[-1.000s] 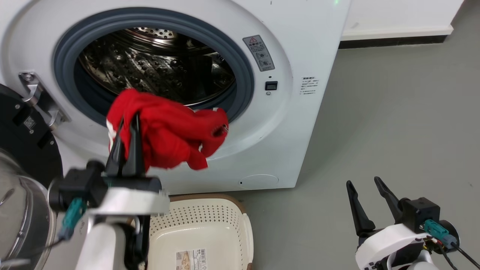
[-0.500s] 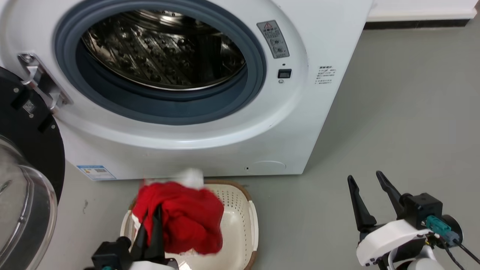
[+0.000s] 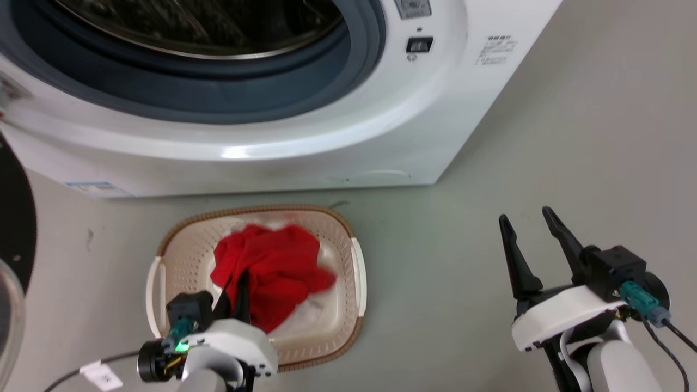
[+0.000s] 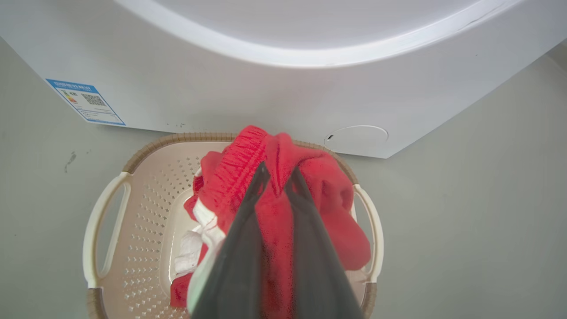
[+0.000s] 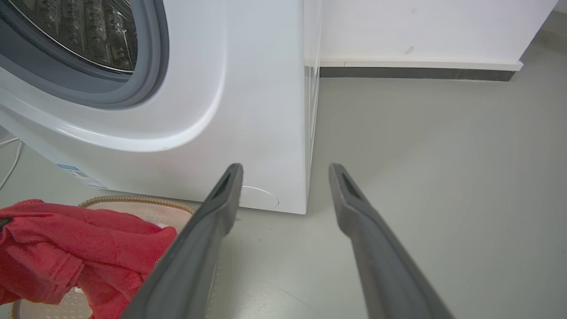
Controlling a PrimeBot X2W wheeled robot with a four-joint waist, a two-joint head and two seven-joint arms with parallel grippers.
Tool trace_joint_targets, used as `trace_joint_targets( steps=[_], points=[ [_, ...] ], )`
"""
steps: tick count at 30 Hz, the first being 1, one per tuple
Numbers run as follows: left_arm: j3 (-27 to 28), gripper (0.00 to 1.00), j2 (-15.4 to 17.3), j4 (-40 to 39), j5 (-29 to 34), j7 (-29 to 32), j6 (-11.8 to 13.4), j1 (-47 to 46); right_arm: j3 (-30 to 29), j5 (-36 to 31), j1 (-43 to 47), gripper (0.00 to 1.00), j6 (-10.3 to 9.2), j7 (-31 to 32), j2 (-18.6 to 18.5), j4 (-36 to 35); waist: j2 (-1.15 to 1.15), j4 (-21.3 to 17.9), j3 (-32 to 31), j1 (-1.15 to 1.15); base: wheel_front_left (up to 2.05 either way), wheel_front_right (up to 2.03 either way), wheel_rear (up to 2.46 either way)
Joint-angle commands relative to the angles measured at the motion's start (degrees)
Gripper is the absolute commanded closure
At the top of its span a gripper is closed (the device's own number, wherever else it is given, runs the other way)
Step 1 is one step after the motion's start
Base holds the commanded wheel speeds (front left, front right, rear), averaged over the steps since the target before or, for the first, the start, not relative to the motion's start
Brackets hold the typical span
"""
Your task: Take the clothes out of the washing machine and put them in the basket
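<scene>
The red clothes [image 3: 272, 267] hang bunched inside the cream basket [image 3: 158, 272], which stands on the floor before the washing machine [image 3: 305, 136]. My left gripper [image 3: 235, 280] is shut on the clothes, its dark fingers pinching a fold. In the left wrist view the clothes [image 4: 319, 190] wrap around my left gripper [image 4: 277, 175] above the basket [image 4: 146, 195], with white trim at the left. My right gripper [image 3: 525, 218] stands open over bare floor at the right, holding nothing. The right wrist view shows my right gripper [image 5: 285, 170] open, with the clothes [image 5: 66, 252] at lower left.
The machine's porthole [image 3: 218, 103] gapes at the top of the head view, and the black-framed door [image 3: 13, 228] stands swung out at the far left. Grey floor [image 3: 572, 136] spreads to the right of the machine. A white wall with dark skirting [image 5: 421, 73] lies beyond.
My left gripper has carried the clothes from the porthole down into the basket. The head camera has tilted downward, so the machine has slid up the picture. My right gripper stays open.
</scene>
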Motion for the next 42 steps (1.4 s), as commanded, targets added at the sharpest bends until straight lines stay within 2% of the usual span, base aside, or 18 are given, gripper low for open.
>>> trace_joint_targets(
  steps=[1, 13, 21, 25, 26, 28, 32, 35, 41, 42],
  points=[
    [0.07, 1.00, 0.16, 3.84, 0.12, -0.38, -0.38, -3.69, 0.19, 0.37, -1.76, 0.00, -0.03, -0.61, 0.10, -0.17, 0.00, -1.25, 5.35, -0.01, 0.00, 0.00, 0.00],
    [1.06, 1.00, 0.10, 30.50, -0.60, -0.71, -0.81, -25.61, 2.34, 1.20, -8.53, 0.00, -0.03, -3.22, 0.10, 1.15, 0.00, -2.99, 19.70, -0.01, 0.00, 0.00, 0.00],
    [0.53, 1.00, 1.18, 41.75, -0.61, -0.34, -1.13, -33.66, 3.89, 2.40, -11.59, 0.00, -0.03, -5.45, 0.10, 3.78, 0.00, -4.72, 24.12, -0.01, 0.00, 0.00, 0.00],
    [0.16, 1.00, 2.19, 44.51, -0.46, -0.16, -1.09, -35.36, 4.57, 2.97, -12.53, 0.00, -0.03, -6.28, 0.10, 5.00, 0.00, -5.65, 25.00, -0.01, 0.00, 0.00, 0.00],
    [-0.07, 0.95, 2.51, 44.87, -0.28, -0.19, -1.12, -35.50, 4.58, 3.09, -12.70, 0.00, -0.03, -6.51, 0.09, 5.29, 0.00, -5.80, 25.10, -0.01, 0.00, 0.00, 0.00],
    [-0.39, 0.00, 2.97, 45.51, -0.27, 0.05, -1.40, -35.61, 4.67, 3.46, -13.00, 0.00, -0.03, -6.88, 0.10, 5.96, 0.00, -6.01, 25.02, -0.01, 0.00, 0.00, 0.00],
    [-0.09, 0.00, 3.38, 46.02, -0.83, -0.32, -1.45, -34.34, 4.14, 3.39, -12.80, 0.00, -0.03, -7.80, 0.09, 7.90, 0.00, -5.83, 22.06, -0.01, 0.00, 0.00, 0.00],
    [0.29, 0.00, 2.82, 44.73, -1.33, -0.66, -1.89, -32.31, 3.57, 3.11, -11.81, 0.00, -0.03, -8.34, 0.08, 9.50, 0.00, -5.23, 16.98, -0.01, 0.00, 0.00, 0.00],
    [1.58, 0.00, 2.17, 33.47, -0.26, -0.70, -2.10, -24.18, 1.20, 1.55, -8.64, 0.00, -0.03, -8.67, 0.08, 10.84, 0.00, -3.50, 5.37, -0.01, 0.00, 0.00, 0.00],
    [1.58, 0.00, 2.17, 33.47, -0.26, -0.70, -2.10, -24.18, 1.20, 1.55, -8.64, 0.00, -0.03, -8.67, 0.08, 10.84, 0.00, -3.50, 5.37, -0.01, 0.00, 0.00, 0.00]
  ],
)
